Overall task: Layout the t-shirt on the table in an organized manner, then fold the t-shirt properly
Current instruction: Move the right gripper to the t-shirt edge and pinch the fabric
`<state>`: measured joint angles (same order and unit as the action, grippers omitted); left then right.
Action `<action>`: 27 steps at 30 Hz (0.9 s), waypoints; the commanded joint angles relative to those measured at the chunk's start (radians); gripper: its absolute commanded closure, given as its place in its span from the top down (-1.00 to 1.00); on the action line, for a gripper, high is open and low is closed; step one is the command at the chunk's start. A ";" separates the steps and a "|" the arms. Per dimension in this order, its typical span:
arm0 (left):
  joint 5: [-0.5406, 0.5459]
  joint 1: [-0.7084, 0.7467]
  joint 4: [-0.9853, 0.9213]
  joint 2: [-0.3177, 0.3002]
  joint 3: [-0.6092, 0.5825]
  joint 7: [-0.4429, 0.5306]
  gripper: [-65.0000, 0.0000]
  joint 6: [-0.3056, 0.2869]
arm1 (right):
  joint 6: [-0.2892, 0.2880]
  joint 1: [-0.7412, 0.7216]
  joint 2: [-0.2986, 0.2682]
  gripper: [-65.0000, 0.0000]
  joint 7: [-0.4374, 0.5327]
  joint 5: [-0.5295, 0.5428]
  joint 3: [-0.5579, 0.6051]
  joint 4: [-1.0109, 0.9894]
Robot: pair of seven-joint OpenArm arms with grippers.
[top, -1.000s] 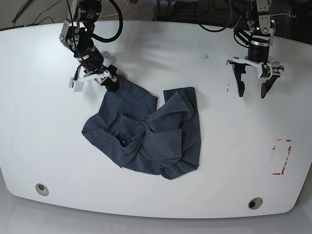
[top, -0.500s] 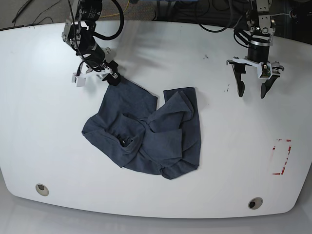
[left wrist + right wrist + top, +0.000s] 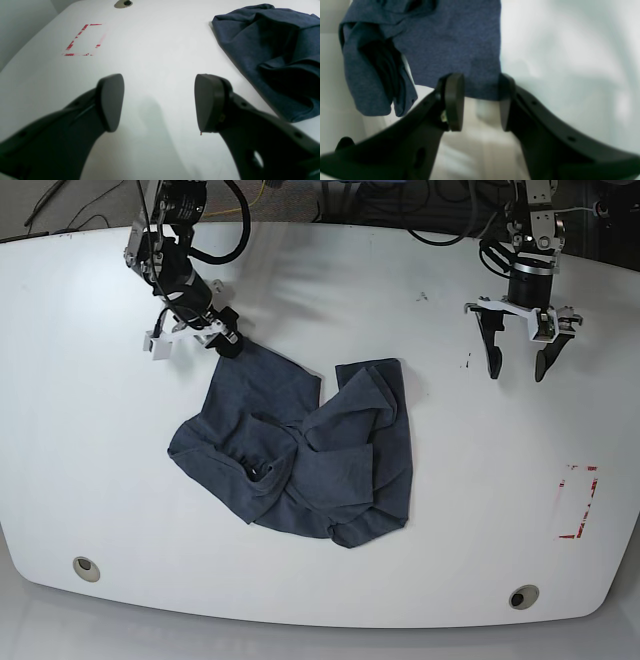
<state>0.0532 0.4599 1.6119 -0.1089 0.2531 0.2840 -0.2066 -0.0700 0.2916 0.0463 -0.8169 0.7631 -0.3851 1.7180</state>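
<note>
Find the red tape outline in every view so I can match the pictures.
Base view: red tape outline near the table's right edge, right of the t-shirt.
Left wrist view: upper left, beyond the open left tool.
Right wrist view: not in it.
Shared landmark: the t-shirt, at upper right in the left wrist view and upper left in the right wrist view.

Dark floor beyond the far edge carries tangled black cables and one yellow cable.

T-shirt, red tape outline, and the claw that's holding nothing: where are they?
t-shirt (image 3: 300, 450), base view, crumpled middle.
red tape rectangle (image 3: 577, 500), base view, its right edge.
left gripper (image 3: 518, 370), base view, between its open fingertips.
</note>
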 commanded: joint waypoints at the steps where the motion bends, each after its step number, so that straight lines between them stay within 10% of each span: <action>1: 0.006 0.000 0.018 -0.008 0.002 0.028 0.28 0.003 | -0.007 -0.007 -0.018 -0.32 0.004 0.012 -0.002 0.052; 27: 0.004 0.001 0.017 -0.010 0.001 0.028 0.28 0.002 | -0.015 -0.015 -0.038 -0.32 0.008 0.011 -0.031 -0.037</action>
<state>0.0528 0.4625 1.6119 -0.1120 0.2523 0.2840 -0.2062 -0.0742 0.2844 0.0113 -0.8139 0.7670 -0.4183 1.6806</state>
